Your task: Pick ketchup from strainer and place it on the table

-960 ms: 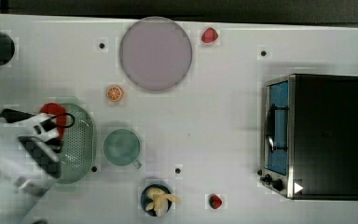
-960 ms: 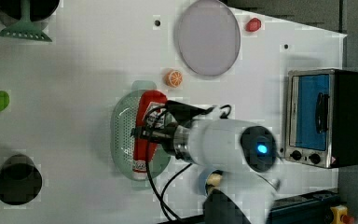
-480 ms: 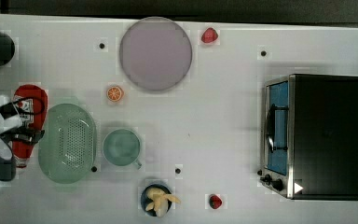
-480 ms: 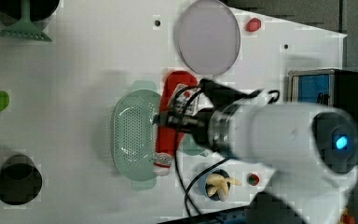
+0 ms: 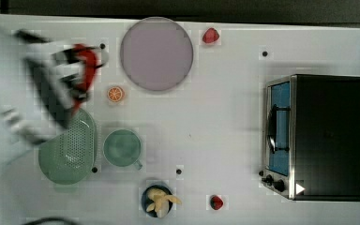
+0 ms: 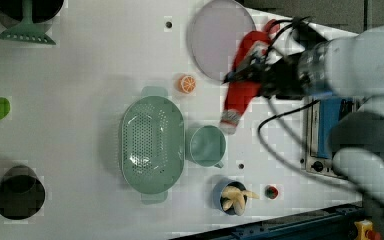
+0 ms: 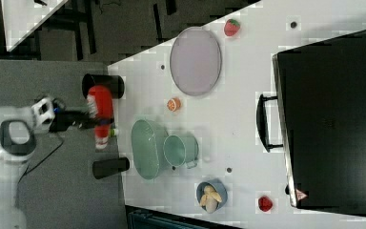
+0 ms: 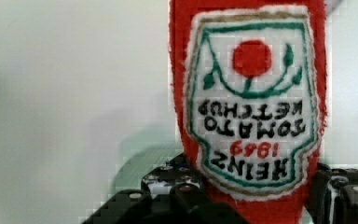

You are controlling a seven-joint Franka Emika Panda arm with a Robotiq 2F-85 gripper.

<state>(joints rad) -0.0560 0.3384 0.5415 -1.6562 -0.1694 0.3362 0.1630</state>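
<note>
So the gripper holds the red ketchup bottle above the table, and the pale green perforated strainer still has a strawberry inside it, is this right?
Not quite. The pale green perforated strainer is empty, as the left view shows. The rest stands: the gripper holds the red ketchup bottle above the white table.
</note>
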